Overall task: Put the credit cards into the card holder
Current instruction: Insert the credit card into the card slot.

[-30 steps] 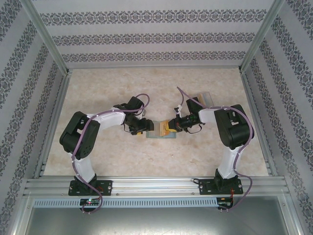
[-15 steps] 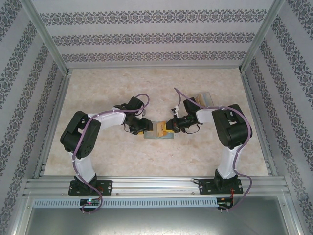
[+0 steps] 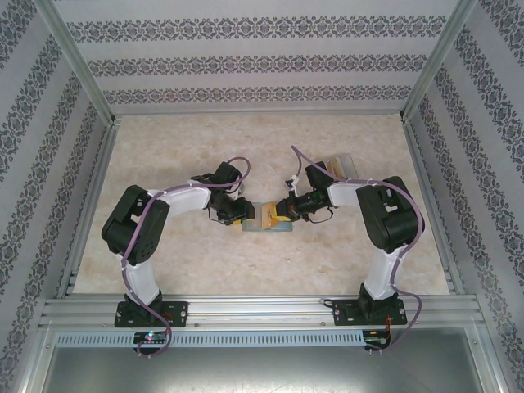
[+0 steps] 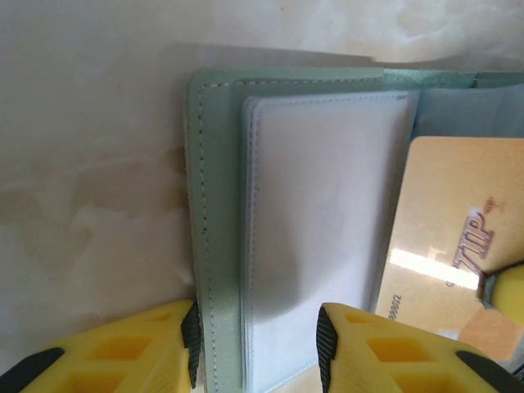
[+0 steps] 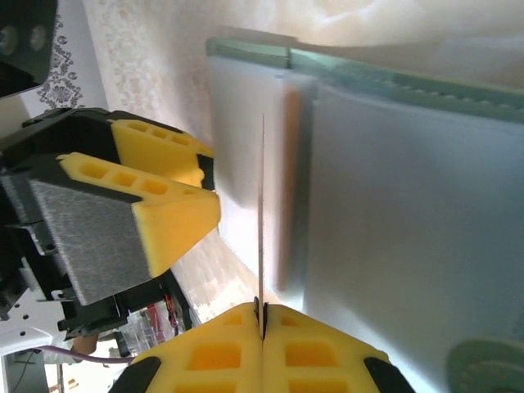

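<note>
The card holder (image 4: 221, 205) lies open and flat on the table, grey-green outside with pale blue-grey pockets (image 5: 393, 213). My left gripper (image 4: 255, 336) is open and straddles the holder's near left edge. In the top view the left gripper (image 3: 240, 214) is at the holder's left side. My right gripper (image 5: 261, 315) is shut on the orange-yellow credit card (image 4: 458, 237), which is seen edge-on as a thin line (image 5: 263, 205). The card stands tilted over the holder's right half (image 3: 269, 216). The pale teal card is not to be made out.
A clear plastic case (image 3: 342, 166) lies behind the right arm, towards the back right. Metal frame rails (image 3: 262, 307) run along the table's front, and patterned walls close in the other sides. Bare marbled tabletop (image 3: 205, 270) surrounds the holder.
My right gripper has carried the orange-yellow card a little to the left, further over the open holder. The left gripper has stayed at the holder's edge.
</note>
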### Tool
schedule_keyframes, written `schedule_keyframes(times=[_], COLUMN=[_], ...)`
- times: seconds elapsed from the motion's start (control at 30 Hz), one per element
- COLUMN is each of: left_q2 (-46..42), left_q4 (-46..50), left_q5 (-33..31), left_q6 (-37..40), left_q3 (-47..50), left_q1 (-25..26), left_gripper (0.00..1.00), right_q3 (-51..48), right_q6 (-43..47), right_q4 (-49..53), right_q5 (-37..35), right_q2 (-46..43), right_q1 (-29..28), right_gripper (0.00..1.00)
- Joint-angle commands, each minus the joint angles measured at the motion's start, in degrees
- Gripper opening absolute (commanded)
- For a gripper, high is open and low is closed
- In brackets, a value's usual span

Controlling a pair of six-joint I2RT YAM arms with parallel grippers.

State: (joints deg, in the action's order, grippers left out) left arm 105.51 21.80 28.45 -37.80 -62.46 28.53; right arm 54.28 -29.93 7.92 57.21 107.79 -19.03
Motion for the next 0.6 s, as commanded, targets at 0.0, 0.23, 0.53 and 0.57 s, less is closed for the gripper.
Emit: schedule_keyframes(times=[0.0,0.23,0.53,0.57], left_q2=[0.7,0.7,0.5,0.5], left_q4=[-0.7,-0.5,1.2,1.3], left_q5=[0.4,0.2,-0.5,-0.7], left_q6=[-0.2,-0.1,0.5,0.5], left_q3=[0.4,0.7,-0.1,-0.1], left_q1=[0.5,0.5,0.5,0.5], left_gripper=[0.43,0.43,0.43,0.43], right_q3=[1.1,0.1,0.0,0.0], right_q6=[-0.2,1.4,2.4,2.2], right_q4=[0.3,0.2,0.4,0.3], right_q5=[-1.0,-2.7,-3.6,-3.7], right_q2=[-1.3,1.9,2.9,2.9], right_q1=[-0.6,-0.2,0.4,0.3], right_gripper=[0.00,0.00,0.00,0.00])
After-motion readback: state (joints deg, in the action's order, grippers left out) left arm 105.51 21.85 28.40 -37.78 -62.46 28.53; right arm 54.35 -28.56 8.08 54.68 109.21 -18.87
